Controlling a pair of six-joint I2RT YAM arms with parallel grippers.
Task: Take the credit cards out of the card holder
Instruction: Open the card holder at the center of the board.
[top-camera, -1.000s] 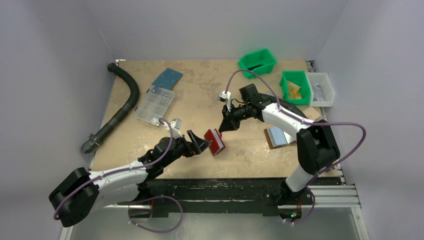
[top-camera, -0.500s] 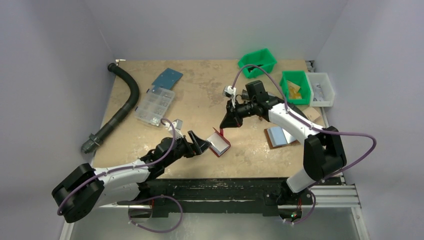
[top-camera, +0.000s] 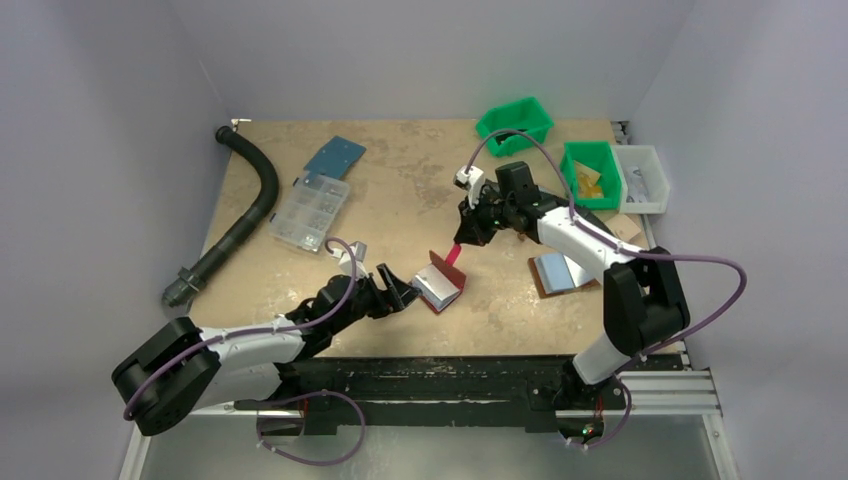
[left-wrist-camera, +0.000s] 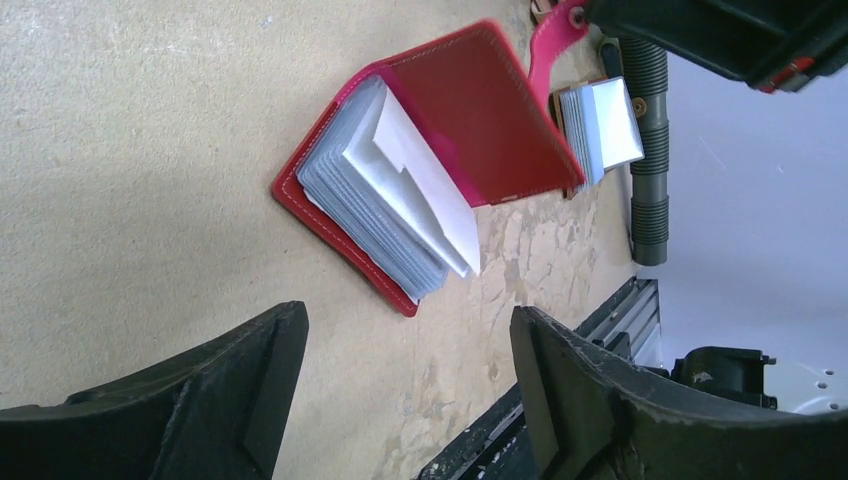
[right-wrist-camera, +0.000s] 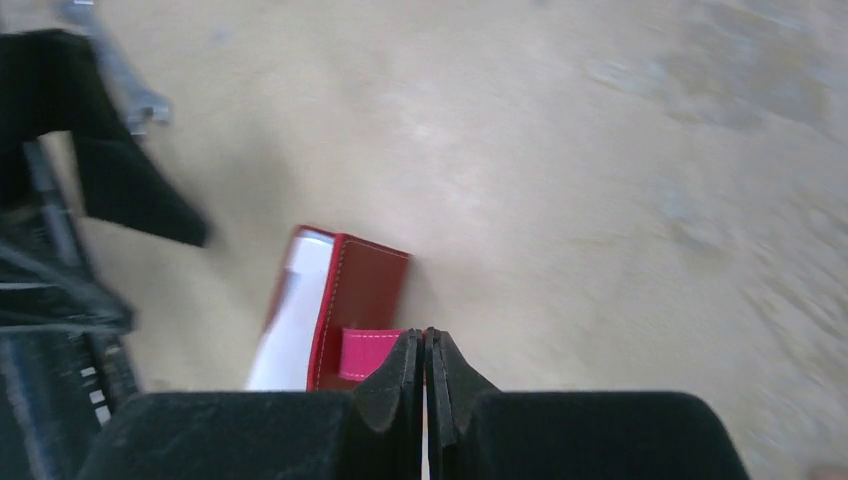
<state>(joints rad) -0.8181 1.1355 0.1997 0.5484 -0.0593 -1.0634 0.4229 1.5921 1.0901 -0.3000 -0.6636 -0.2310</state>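
Right claw (right-wrist-camera: 425, 345) pinched the tab (right-wrist-camera: 368, 356) of the holder (top-camera: 440, 287) mid-frame, left claw (left-wrist-camera: 405, 330) gaped empty; a slipping tab could have snapped it shut.

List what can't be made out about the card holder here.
- The credit cards: left wrist view; the card holder's pale pocket leaves cover whatever they hold.
- The red tab's end: right wrist view; blurred, and it runs behind the right gripper's shut fingertips.
- Pocket contents: top view; too small.

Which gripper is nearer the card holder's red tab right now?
Right. The right gripper is shut on the red tab; the left gripper stands open, just short of the card holder.
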